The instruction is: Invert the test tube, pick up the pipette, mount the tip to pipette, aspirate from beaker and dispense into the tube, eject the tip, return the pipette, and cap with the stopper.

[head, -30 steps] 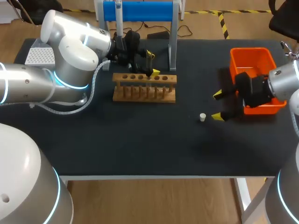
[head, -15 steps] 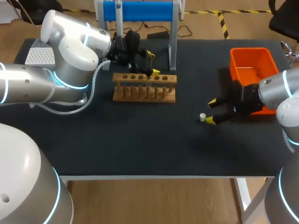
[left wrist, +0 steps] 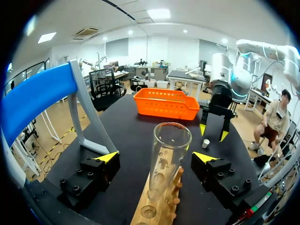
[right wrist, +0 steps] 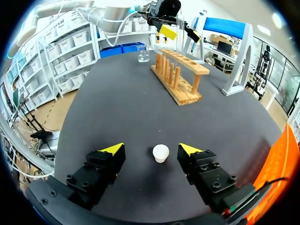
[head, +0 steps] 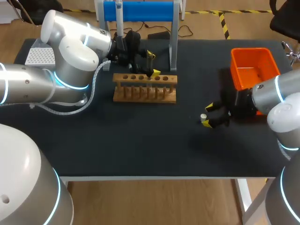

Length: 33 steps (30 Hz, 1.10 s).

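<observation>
A clear test tube (left wrist: 167,157) stands mouth-up in the wooden rack (head: 145,87), between the spread fingers of my left gripper (left wrist: 154,158); neither finger touches it. The left gripper (head: 151,64) hangs over the rack's back edge. A small white stopper (right wrist: 161,153) sits on the black mat (right wrist: 122,108) between the tips of my right gripper (right wrist: 152,150), with a gap on each side. In the head view that right gripper (head: 209,115) is low on the mat around the stopper (head: 203,117). The pipette (head: 119,18) hangs on the blue stand (head: 138,10).
An orange bin (head: 253,66) stands just behind my right arm. A white tip box (head: 40,55) sits at the far left. A small glass beaker (right wrist: 143,55) stands beyond the rack (right wrist: 180,77), near the left arm.
My right gripper has moved left and down from beside the orange bin to the stopper, and its fingers have drawn closer together. The left arm has stayed still.
</observation>
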### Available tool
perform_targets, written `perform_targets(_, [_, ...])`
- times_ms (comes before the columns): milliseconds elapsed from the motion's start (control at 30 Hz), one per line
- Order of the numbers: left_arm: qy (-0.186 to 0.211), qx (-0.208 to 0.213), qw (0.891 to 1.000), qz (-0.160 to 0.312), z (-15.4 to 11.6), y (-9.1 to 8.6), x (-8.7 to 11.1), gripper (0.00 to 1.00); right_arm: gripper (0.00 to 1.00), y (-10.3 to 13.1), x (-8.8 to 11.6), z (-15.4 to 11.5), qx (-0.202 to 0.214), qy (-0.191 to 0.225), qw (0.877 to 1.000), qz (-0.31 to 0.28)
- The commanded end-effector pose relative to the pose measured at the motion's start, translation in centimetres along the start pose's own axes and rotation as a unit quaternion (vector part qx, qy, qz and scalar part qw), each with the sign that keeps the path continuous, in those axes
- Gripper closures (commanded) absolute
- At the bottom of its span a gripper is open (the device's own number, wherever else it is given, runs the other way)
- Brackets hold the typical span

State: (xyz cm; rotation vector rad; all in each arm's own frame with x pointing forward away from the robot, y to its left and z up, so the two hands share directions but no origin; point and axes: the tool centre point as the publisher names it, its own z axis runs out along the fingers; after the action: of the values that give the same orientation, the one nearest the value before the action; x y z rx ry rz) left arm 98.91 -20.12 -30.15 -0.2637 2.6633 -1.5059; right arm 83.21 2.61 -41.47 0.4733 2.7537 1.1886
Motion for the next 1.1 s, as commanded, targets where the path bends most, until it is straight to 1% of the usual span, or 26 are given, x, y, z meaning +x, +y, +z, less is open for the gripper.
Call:
perform_targets(33, [-0.001, 0.0, 1.0, 0.0, 0.0, 0.0, 0.1, 0.0, 0.32, -0.1, -0.1, 0.8, 0.004, -0.004, 1.0, -0.003])
perform_targets(267, [-0.001, 0.0, 1.0, 0.0, 0.0, 0.0, 0.1, 0.0, 0.42, -0.1, -0.4, 1.3, 0.007, -0.008, 1.0, -0.002])
perform_targets(433, [-0.001, 0.0, 1.0, 0.0, 0.0, 0.0, 0.1, 0.0, 0.44, 0.0, -0.6, 1.5, 0.008, -0.011, 1.0, -0.002])
perform_targets(500, [-0.001, 0.0, 1.0, 0.0, 0.0, 0.0, 0.1, 0.0, 0.47, 0.0, -0.7, 1.6, 0.008, -0.012, 1.0, -0.002])
perform_targets(567, [-0.001, 0.0, 1.0, 0.0, 0.0, 0.0, 0.1, 0.0, 0.47, 0.0, -0.7, 1.7, 0.009, -0.013, 1.0, -0.002])
perform_targets(600, [-0.001, 0.0, 1.0, 0.0, 0.0, 0.0, 0.1, 0.0, 0.49, 0.0, -0.8, 1.8, 0.009, -0.013, 1.0, -0.001])
perform_targets(800, [-0.001, 0.0, 1.0, 0.0, 0.0, 0.0, 0.1, 0.0, 0.52, -0.1, -1.0, 1.8, 0.01, -0.016, 1.0, 0.002])
perform_targets(1100, [-0.001, 0.0, 1.0, 0.0, 0.0, 0.0, 0.1, 0.0, 0.52, -0.5, -1.0, 1.9, 0.012, -0.018, 1.0, 0.006])
